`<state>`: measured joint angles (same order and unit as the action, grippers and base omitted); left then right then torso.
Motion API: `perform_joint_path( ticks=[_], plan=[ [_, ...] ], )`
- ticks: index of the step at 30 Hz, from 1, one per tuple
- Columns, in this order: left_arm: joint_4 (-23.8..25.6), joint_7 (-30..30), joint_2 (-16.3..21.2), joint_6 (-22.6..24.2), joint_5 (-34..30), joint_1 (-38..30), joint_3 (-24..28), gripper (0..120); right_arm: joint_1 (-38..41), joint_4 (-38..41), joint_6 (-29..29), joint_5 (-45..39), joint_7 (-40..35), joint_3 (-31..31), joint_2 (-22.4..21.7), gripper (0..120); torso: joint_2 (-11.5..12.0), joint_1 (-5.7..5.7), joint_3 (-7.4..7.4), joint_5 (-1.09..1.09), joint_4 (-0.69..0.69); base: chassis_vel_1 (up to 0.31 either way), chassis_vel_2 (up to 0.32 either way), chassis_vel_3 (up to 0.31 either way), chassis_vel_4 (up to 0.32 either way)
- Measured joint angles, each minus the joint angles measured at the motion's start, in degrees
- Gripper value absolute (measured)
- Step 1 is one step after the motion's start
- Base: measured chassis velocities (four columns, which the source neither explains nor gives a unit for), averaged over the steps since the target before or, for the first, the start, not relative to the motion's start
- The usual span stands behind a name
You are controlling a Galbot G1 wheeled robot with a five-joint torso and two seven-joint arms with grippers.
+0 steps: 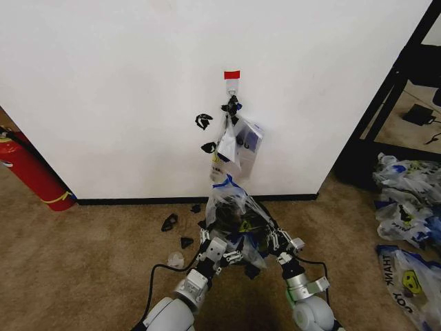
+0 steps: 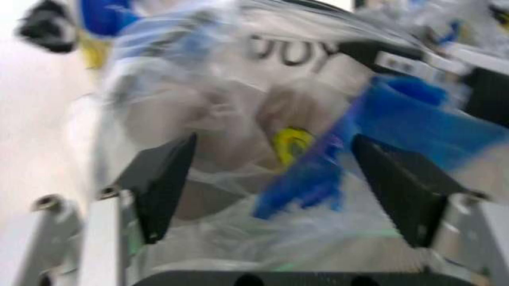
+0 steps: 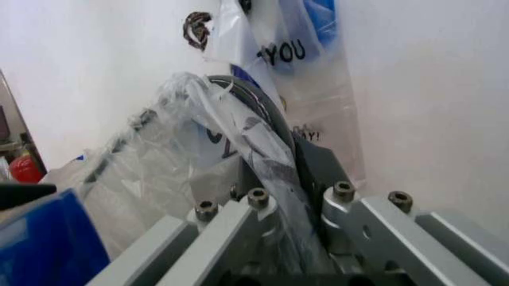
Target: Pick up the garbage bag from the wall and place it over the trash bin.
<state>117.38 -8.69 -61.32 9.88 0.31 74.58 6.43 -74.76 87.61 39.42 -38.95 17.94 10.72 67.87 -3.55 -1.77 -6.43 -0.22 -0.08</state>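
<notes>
The garbage bag (image 1: 231, 201), see-through with blue handles, lies bunched over the trash bin (image 1: 238, 226), which shows dark through the film at the foot of the wall (image 1: 124, 103). My left gripper (image 1: 219, 249) is at the bin's left side, and my right gripper (image 1: 279, 241) is at its right. In the left wrist view the left gripper (image 2: 275, 185) is open, its black pads (image 2: 163, 185) wide apart with the garbage bag (image 2: 238, 119) bulging between them. In the right wrist view the right gripper (image 3: 294, 179) is shut on the garbage bag (image 3: 199, 149) beside the black bin rim (image 3: 266, 113).
More bags (image 1: 240, 141) hang from a hook (image 1: 232, 87) under red tape (image 1: 232, 74). A red fire extinguisher (image 1: 31, 172) leans at the left. Printed bags (image 1: 406, 207) lie on the carpet at the right beside a black frame (image 1: 389, 93). Black scraps (image 1: 169, 222) lie near the baseboard.
</notes>
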Motion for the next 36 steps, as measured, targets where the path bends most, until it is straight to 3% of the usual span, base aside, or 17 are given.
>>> perform_joint_path(
  ticks=[3,7,11,20,29,36],
  plan=[
    [1.2,5.1,1.3,1.2,2.5,0.0,-0.3,60,0.3,-0.1,0.0,0.9,0.4,0.1,-0.5,1,0.0,0.0,0.0,0.0,0.0,0.0,0.0,0.0,0.0],
    [1.8,6.4,2.1,2.4,2.8,-0.8,-0.3,50,0.5,-0.3,0.2,2.1,0.5,0.2,-0.8,1,0.0,0.0,0.0,0.0,0.0,0.0,0.0,0.0,0.0],
    [1.8,7.4,3.5,4.2,3.2,-2.7,-0.3,30,1.2,-0.6,1.8,6.6,2.1,1.0,-1.0,1,0.0,0.0,0.0,0.0,-0.01,0.0,0.0,0.0,0.0],
    [2.6,9.4,4.9,7.1,3.7,-2.5,-0.3,0,2.3,0.0,2.9,9.2,3.0,1.6,-1.5,1,0.0,0.0,0.0,0.0,0.0,0.0,0.0,0.0,0.0],
    [3.1,8.6,4.3,4.9,2.9,-1.8,-1.8,0,2.6,0.1,2.9,8.8,2.1,1.8,-1.5,1,0.0,0.0,0.0,0.0,-0.01,0.0,0.0,0.0,0.0],
    [6.5,7.4,5.2,1.6,1.6,2.1,-4.9,0,2.0,0.7,-0.6,0.8,-2.4,1.0,-1.7,1,0.0,0.0,0.0,0.0,0.0,0.0,0.0,0.0,0.0]
  ],
)
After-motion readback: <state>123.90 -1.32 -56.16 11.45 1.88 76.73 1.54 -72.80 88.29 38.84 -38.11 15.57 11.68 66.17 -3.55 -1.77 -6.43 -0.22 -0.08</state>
